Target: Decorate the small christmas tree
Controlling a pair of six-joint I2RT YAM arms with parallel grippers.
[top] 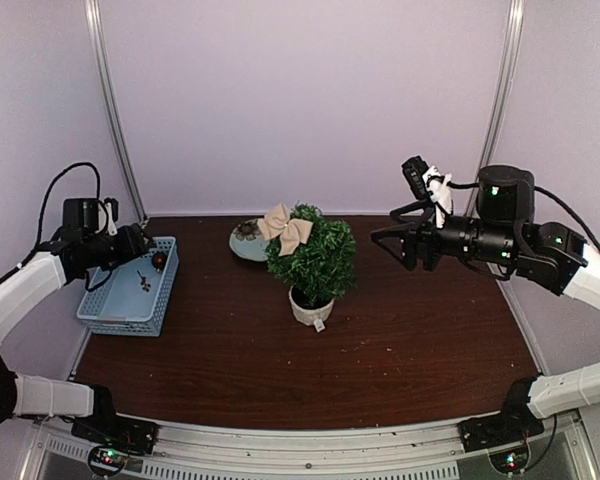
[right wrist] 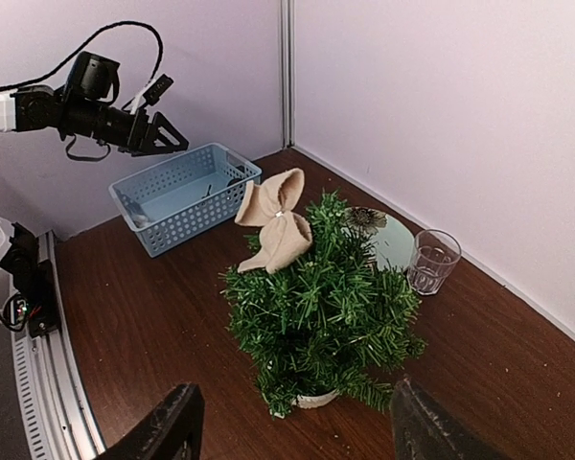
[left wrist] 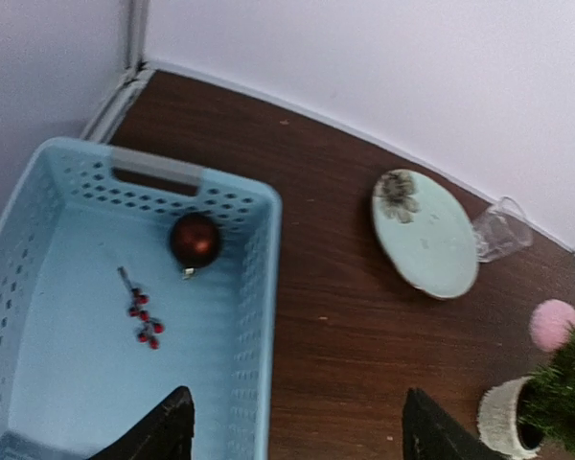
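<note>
The small christmas tree (top: 318,260) stands mid-table in its off-white pot (top: 309,308), with a beige bow (top: 285,230) on its top left. In the right wrist view the tree (right wrist: 318,309) and bow (right wrist: 274,219) lie just ahead of my open right gripper (right wrist: 292,426), which hangs to the tree's right (top: 385,245), holding nothing. My left gripper (top: 152,250) hovers open and empty over the blue basket (top: 108,318). In the basket (left wrist: 259,287) lie a red ball (left wrist: 195,240) and a red berry sprig (left wrist: 142,317), ahead of the left gripper (left wrist: 297,426).
A pale blue plate (left wrist: 431,244) carrying a pine cone (left wrist: 397,191) sits behind the tree, with a clear glass cup (left wrist: 499,231) beside it. The beige bow (left wrist: 554,324) shows at the tree's edge. White walls close in the back and both sides.
</note>
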